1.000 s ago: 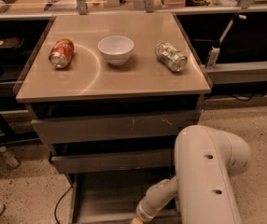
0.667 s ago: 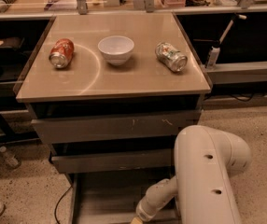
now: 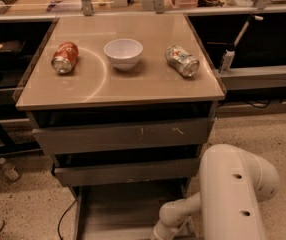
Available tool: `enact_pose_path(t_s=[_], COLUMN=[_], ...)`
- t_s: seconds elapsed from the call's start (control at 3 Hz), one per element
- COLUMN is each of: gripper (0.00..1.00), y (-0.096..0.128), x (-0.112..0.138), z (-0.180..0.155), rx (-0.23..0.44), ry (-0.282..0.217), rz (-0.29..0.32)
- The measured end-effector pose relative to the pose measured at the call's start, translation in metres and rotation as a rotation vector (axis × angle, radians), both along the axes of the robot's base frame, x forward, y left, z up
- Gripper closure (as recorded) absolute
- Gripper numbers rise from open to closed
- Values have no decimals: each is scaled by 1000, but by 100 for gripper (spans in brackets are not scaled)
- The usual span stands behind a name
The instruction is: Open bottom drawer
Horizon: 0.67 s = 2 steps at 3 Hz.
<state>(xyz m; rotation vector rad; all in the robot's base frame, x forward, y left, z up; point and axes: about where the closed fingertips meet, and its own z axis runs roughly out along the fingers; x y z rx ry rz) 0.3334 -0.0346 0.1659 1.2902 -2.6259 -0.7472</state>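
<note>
Speckled floor [image 3: 28,199], bottom drawer [image 3: 123,209] open, fingers [image 3: 155,235] over its front (grip unseen, cropped)

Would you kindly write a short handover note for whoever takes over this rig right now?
Gripper: out of view, below the picture's bottom edge, past the wrist, which hangs over the bottom drawer.
Drawer: pulled out, its grey floor exposed below the middle drawer.
Done: the drawer looks open.
Left: check how far out it is, then probably draw the arm back.
</note>
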Motion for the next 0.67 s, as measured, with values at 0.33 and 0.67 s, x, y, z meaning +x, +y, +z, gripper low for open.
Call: enact_pose_path(t_s=[0.33, 0.67], gripper=[0, 0], y=[-5, -12], x=[-10, -34], z=[4, 21], rx=[-3, 4], ry=[32, 38], rz=[-17, -63])
